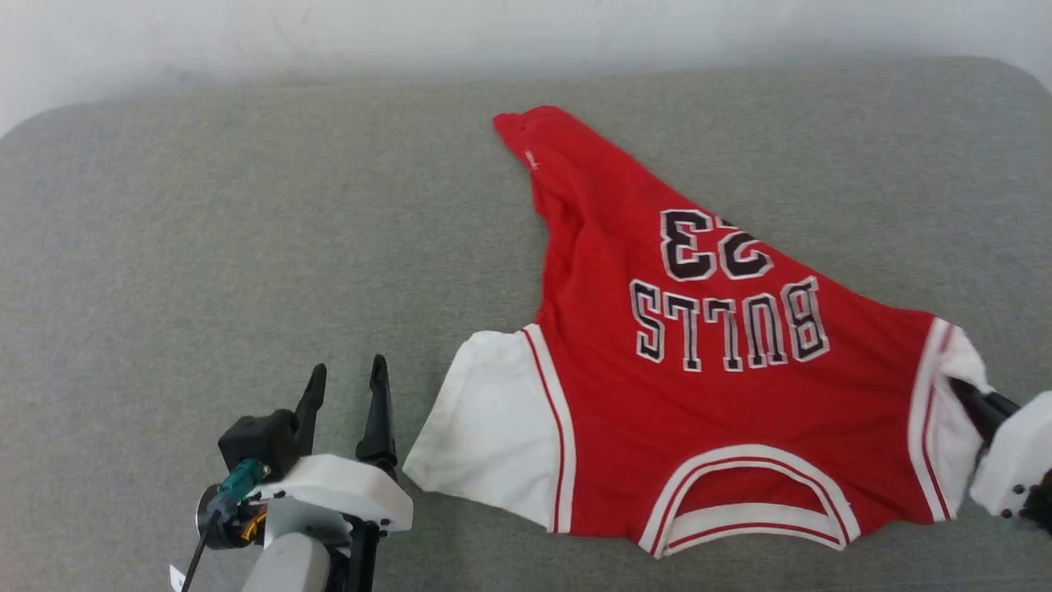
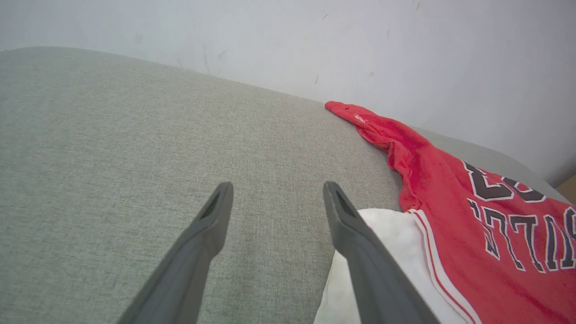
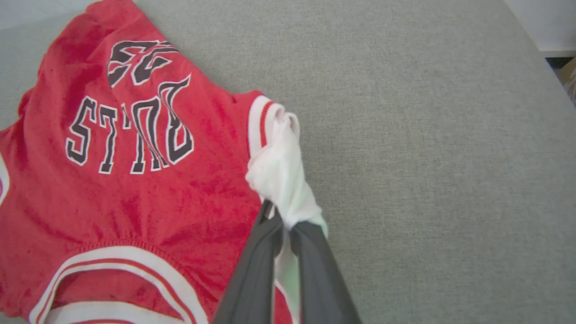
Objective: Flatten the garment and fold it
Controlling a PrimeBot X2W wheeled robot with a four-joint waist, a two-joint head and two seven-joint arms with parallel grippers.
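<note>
Grey cushion: shirt lies right of centre, print up, collar toward the robot, shoulder line running left to right, hem bunched to a far point.

right gripper: clamped on the right-hand white sleeve.

left gripper: jaws spread, empty, just left of the other white sleeve.

Judgement: the left arm is nearer that sleeve, so its reach goes rightward.

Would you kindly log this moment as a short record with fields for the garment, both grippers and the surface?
garment: red T-shirt, print up, collar toward robot, hem end bunched, not flat
left gripper: open, empty, beside the free white sleeve
right gripper: shut on the other sleeve
surface: grey fabric cushion
</note>
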